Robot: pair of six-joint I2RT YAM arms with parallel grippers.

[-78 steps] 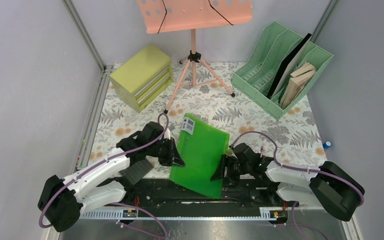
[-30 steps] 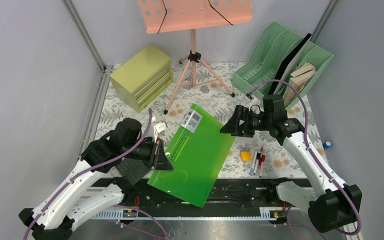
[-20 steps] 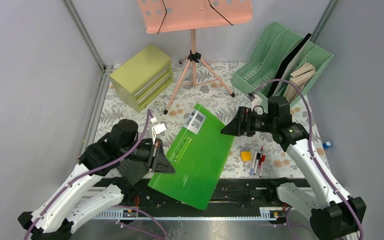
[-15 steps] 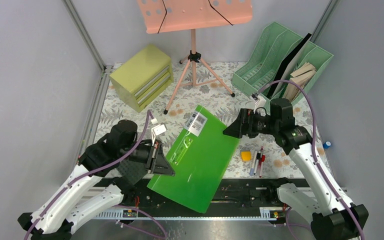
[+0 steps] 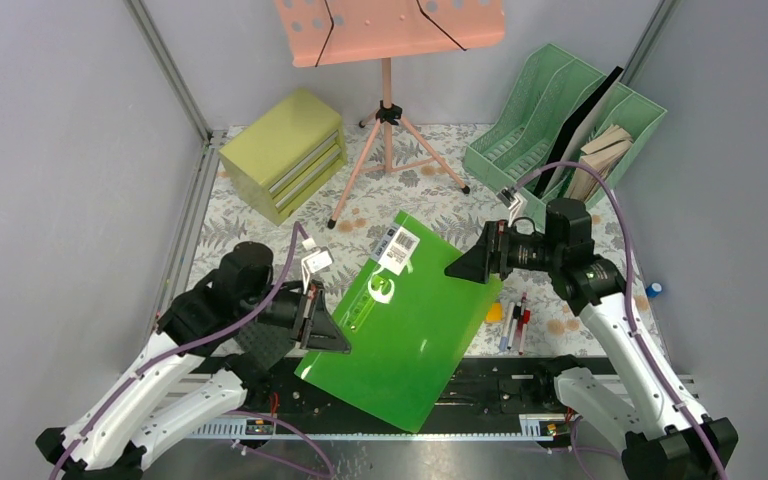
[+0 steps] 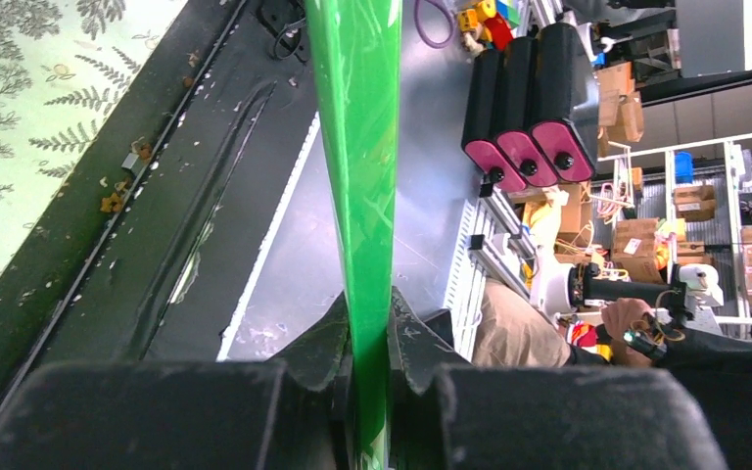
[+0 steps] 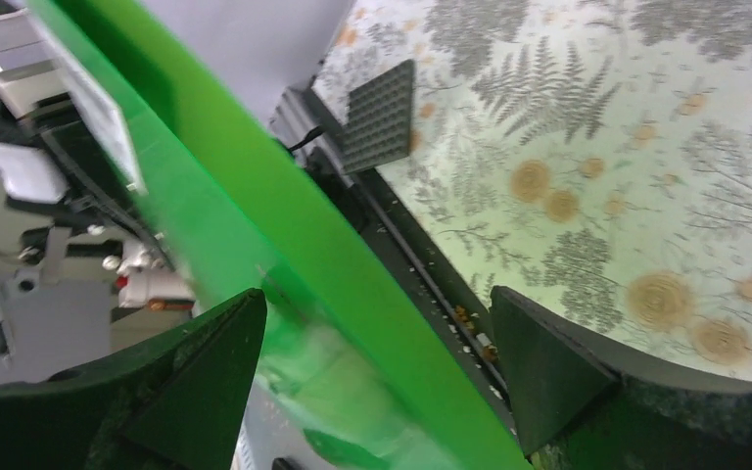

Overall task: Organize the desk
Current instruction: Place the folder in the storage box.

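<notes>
The green folder (image 5: pixel 405 335) hangs tilted in the air over the near edge of the bench (image 5: pixel 245 235), its labelled corner toward the far side and its lower corner out past the black rail between the arm bases. The left claw (image 5: pixel 338 338) is closed on the folder's left edge; the left wrist view shows both fingers pinching the thin green sheet. The right claw (image 5: pixel 458 269) stands wide open at the folder's far right edge, and its wrist view shows the green sheet running between the spread fingers, though whether either finger touches it I cannot tell. So the folder is lifted but not put away. The mint-green file rack (image 5: pixel 510 190) at the far right, which already holds a black folder and some brownish books, looks like the likely home for it, and it is well apart from the folder. A few pens (image 5: pixel 516 322) and a small yellow item (image 5: pixel 493 312) lie loose on the bench just right of the folder, with a small blue thing (image 5: pixel 654 290) at the right edge. The olive-yellow drawer cabinet (image 5: pixel 282 153) and pink music stand (image 5: pixel 388 120) sit at the far side. Most of the tidying appears to remain.
</notes>
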